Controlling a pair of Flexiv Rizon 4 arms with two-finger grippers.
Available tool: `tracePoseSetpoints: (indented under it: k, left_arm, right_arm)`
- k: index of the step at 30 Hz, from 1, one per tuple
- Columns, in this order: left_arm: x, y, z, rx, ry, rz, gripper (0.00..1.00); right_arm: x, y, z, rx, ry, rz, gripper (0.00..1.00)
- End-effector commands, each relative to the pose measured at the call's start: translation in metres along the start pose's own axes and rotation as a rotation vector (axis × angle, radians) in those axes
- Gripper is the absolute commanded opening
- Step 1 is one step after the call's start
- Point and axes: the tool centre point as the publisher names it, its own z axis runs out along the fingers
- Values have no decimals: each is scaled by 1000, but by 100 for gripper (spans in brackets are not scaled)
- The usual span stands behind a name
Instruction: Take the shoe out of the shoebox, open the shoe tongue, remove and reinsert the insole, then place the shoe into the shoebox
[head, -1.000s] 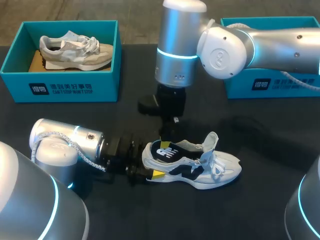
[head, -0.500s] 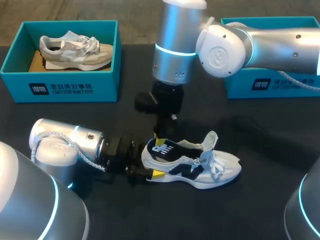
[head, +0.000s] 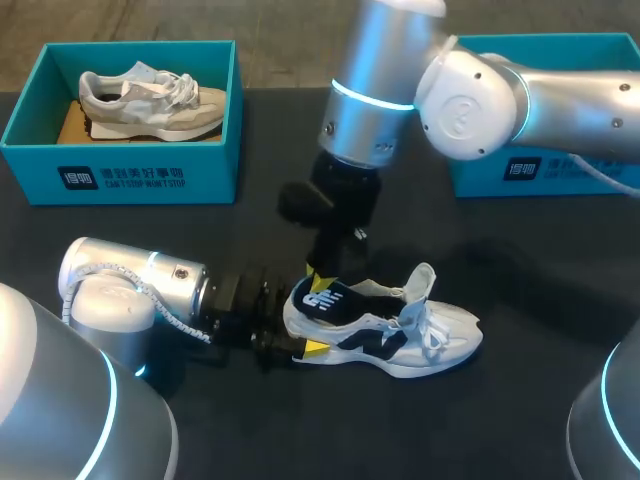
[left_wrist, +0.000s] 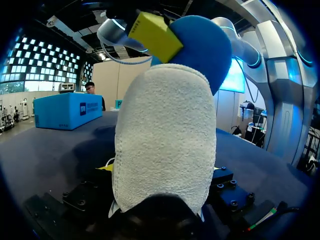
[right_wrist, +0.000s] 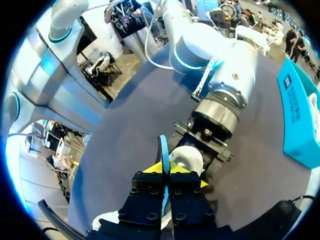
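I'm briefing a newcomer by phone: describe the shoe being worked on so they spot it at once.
On the black table, look near the front middle. There lies a white sneaker with dark side panels, heel in the left gripper, its dark blue insole pinched by the right gripper. Unlike the beige sneaker in the far-left teal cardboard box, it lies bare on the table.

Shoe mid-table, a box at each far corner.
The shoe (head: 400, 335) lies on the table (head: 530, 300) just toward 6 o'clock from centre, toe to 3, heel to 9. The left gripper (head: 300, 346) is at its heel, and the right gripper (head: 316, 272) above it is on the insole (head: 330, 300). The left shoebox (head: 120, 175) with a second shoe (head: 150, 100) in it sits at 10 o'clock, and the right shoebox (head: 530, 170) at 2.
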Motion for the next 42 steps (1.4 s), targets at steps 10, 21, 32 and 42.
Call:
tracePoseSetpoints:
  k: [10,21,32,42]
  left_arm:
    - [-1,5,1,-1,-1,0,0]
    - [-1,5,1,-1,-1,0,0]
    - [-1,5,1,-1,-1,0,0]
    - [-1,5,1,-1,-1,0,0]
  right_arm:
    - [-13,5,12,10,27,37,45]
    - [-1,-22,0,-41,32,155,48]
    - [0,-30,8,-78,74,212,78]
    - [0,-30,8,-78,74,212,100]
